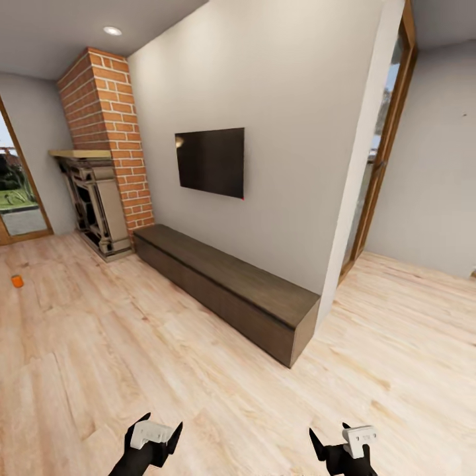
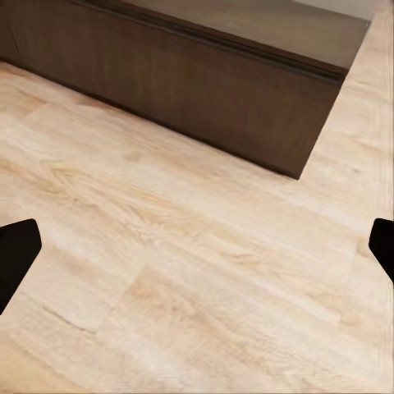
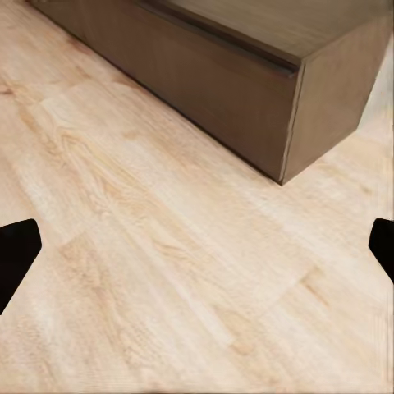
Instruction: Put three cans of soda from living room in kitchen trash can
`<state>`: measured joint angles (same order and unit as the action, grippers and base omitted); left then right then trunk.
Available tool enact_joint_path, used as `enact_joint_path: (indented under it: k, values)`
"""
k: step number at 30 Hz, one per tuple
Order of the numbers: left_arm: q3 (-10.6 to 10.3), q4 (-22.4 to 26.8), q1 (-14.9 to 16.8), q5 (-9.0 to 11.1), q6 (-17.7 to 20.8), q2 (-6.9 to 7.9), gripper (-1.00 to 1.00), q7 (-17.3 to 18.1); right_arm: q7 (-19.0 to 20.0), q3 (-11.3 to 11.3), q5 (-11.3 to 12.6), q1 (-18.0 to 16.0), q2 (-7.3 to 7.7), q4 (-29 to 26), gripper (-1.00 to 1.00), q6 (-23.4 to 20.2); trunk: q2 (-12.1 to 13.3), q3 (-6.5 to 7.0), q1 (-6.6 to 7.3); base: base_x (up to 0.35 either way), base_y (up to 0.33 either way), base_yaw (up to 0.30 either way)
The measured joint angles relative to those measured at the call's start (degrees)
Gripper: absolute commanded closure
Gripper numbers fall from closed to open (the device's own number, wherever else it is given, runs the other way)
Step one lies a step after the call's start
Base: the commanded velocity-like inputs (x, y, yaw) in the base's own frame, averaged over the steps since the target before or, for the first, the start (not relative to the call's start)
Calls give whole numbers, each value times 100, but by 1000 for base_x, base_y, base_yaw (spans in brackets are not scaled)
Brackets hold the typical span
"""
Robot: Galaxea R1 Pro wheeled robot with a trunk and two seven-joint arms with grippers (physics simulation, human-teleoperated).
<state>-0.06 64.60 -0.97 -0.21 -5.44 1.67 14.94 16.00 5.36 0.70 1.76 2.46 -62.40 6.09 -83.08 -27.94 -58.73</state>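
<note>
Both pincers, left pincer and right pincer, hang wide open and empty (over wood floor), an orange-red soda can standing far left.

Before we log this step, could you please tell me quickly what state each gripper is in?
Left gripper: open, holding nothing, over the wood floor.
Right gripper: open, holding nothing as well.

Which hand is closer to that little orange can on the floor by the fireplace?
Left. The left hand sits low on the same side as the orange can, which lies far ahead on the wood floor. The right hand is farther across.
</note>
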Motion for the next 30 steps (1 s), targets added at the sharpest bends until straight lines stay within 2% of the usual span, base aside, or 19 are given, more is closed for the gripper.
enact_joint_path:
  k: [9, 15, 30]
  values:
    - [-5, -8, 0, -13, -58, 8, -100, 0, 0, 0, 0, 0, 0, 0, -100, -1, 0, 0, 0, 0, -270, -234]
    - [-3, -9, -2, -14, -70, 9, -100, 7, 0, 0, 0, 0, -6, 0, -100, 0, 0, 0, 0, 86, -54, -222]
    - [-12, -17, 0, -19, -71, 9, -100, 9, -2, 58, 0, 0, -2, 0, -100, 6, 0, -4, 0, 235, -152, -215]
